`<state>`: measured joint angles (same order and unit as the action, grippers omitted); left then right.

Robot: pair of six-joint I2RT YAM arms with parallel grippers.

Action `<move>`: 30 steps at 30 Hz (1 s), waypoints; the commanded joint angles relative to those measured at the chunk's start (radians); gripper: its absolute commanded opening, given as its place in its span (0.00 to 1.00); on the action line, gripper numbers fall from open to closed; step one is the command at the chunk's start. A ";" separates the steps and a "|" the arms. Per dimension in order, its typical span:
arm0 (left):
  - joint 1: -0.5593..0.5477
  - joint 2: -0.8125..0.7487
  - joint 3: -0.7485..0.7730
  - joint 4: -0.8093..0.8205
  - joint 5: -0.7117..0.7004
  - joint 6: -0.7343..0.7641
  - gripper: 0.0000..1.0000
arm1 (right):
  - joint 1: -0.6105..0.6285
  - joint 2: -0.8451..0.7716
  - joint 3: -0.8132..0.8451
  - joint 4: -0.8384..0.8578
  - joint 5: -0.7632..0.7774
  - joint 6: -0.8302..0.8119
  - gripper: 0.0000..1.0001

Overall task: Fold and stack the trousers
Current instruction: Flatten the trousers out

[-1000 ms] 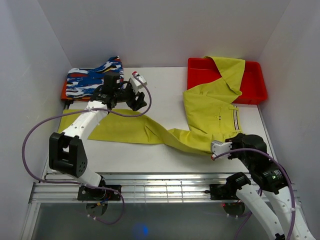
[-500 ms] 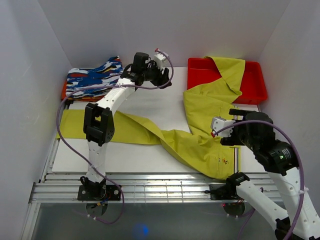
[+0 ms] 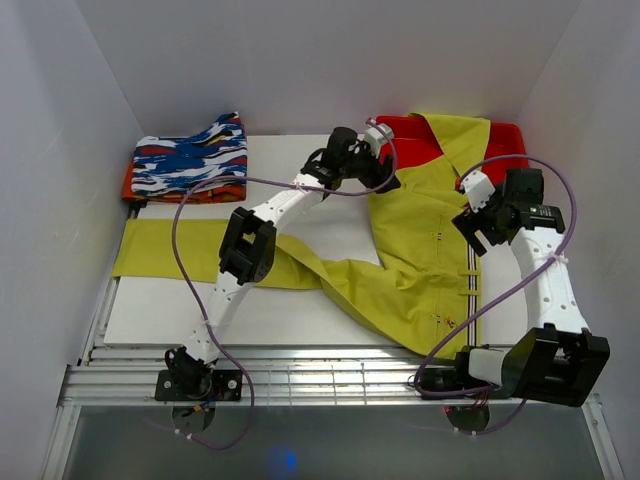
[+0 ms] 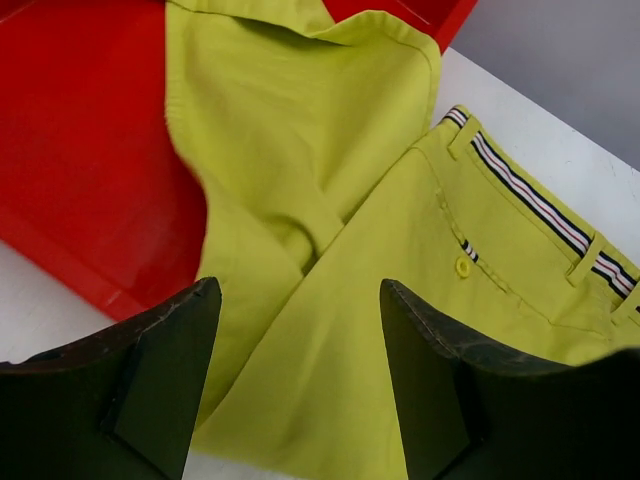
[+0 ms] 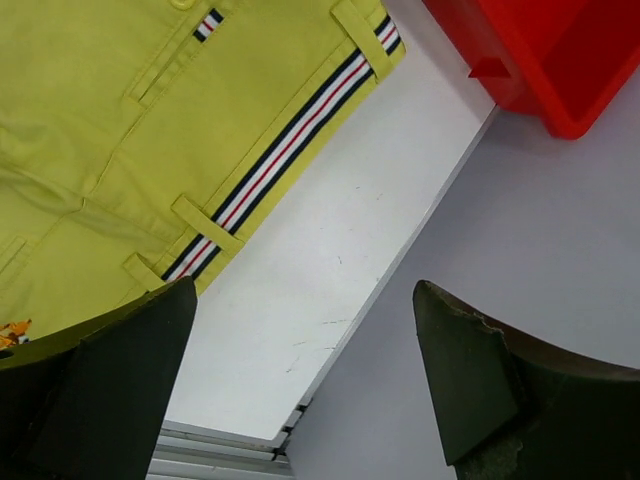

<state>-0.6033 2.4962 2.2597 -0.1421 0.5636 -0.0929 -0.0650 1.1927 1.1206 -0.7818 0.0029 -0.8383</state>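
Trousers (image 3: 420,250): lying unfolded across the tabletop (image 3: 340,225), one leg trailing into the red tray (image 3: 505,170). Right fingers (image 5: 110,390): spread wide, having just let the cloth go. Left fingers (image 4: 150,390): wide, empty, arriving over the tray-side leg. Folding is barely starting.

The left arm (image 3: 222,295) and right arm (image 3: 545,270) are white tubular links joined by chunky black joint housings, each trailed by a looping purple cable (image 3: 176,250). A small white camera block (image 3: 377,134) sits at each wrist. The left hand (image 4: 300,290) and right hand (image 5: 305,288) have broad, dark, wedge-shaped fingers (image 4: 150,390) with chipped edges. Black base plates (image 3: 197,385) anchor both.
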 commanded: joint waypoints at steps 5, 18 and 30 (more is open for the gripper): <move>-0.027 0.073 0.110 0.105 -0.111 0.022 0.76 | -0.071 0.061 0.073 0.033 -0.158 0.091 0.95; -0.066 0.130 0.080 0.148 -0.094 0.065 0.55 | -0.257 0.481 -0.028 0.274 -0.220 0.346 0.94; -0.064 -0.112 0.035 0.185 -0.131 0.054 0.00 | -0.263 0.640 -0.053 0.424 -0.388 0.449 0.08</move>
<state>-0.6636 2.6007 2.3058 0.0170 0.4713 -0.0563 -0.3225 1.7950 1.0859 -0.4225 -0.3508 -0.4129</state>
